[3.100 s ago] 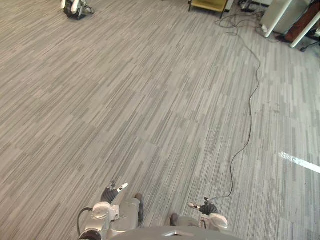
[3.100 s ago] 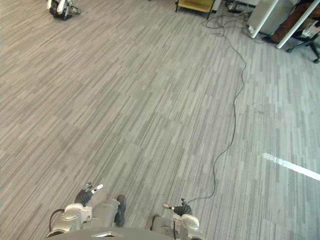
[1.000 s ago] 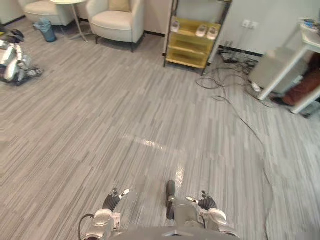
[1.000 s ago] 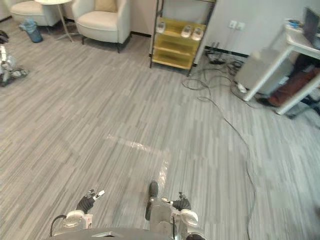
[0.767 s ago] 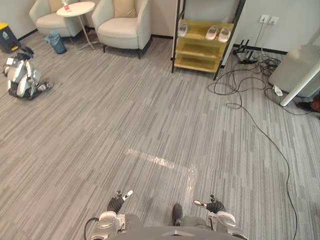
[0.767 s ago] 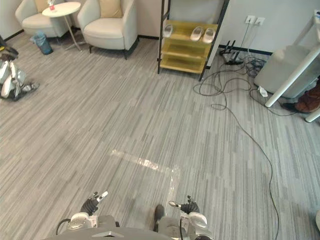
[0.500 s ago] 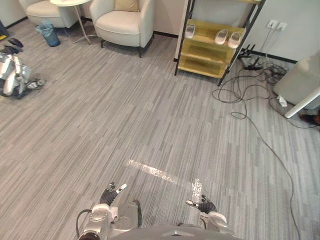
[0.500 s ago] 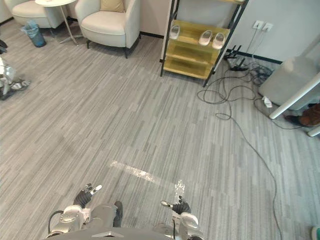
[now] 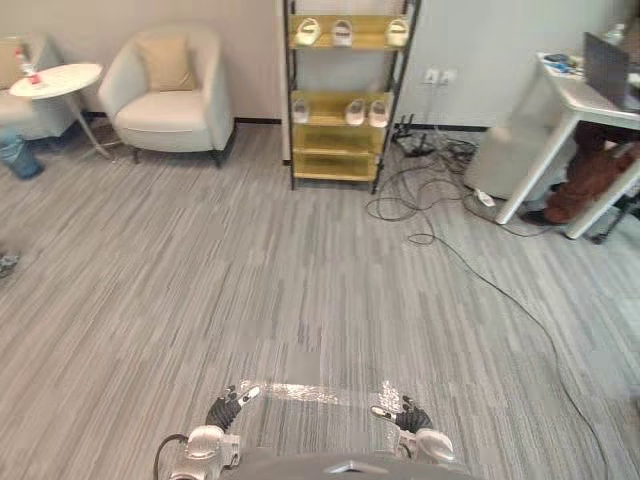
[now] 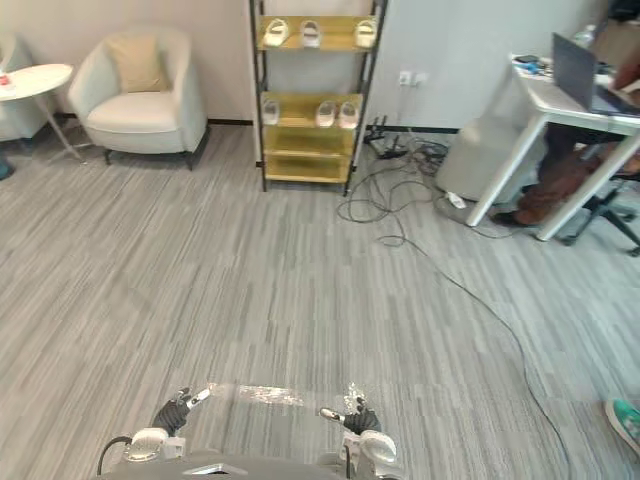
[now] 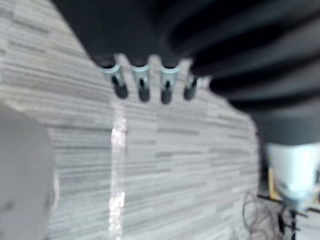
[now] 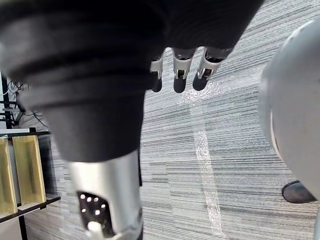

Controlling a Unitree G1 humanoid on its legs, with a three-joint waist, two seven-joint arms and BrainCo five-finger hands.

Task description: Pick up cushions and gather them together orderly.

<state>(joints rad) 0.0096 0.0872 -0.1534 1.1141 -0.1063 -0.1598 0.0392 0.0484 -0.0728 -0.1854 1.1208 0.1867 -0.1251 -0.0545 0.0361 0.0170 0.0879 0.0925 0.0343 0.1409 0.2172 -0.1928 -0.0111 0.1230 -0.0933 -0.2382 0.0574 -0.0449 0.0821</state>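
A tan cushion [image 9: 165, 62] leans upright against the back of a cream armchair [image 9: 170, 115] at the far left of the room. The edge of a second tan cushion [image 9: 10, 62] shows on another chair at the left border. My left hand [image 9: 225, 408] and right hand [image 9: 405, 415] hang low at the bottom of the eye views, far from the chairs. Both are open with relaxed fingers [image 11: 142, 86] [image 12: 177, 75] and hold nothing; only grey striped carpet lies past them.
A yellow shelf rack [image 9: 345, 100] with slippers stands by the far wall. Loose cables [image 9: 430, 215] trail across the floor to the right. A white desk [image 9: 580, 110] with a seated person [image 9: 590, 175] under it is at far right. A round side table [image 9: 55, 80] stands at left.
The whole view has swung: the armchair now sits further left, the shelf rack nearer the middle and the desk has come in at right. Both hands stay low and open.
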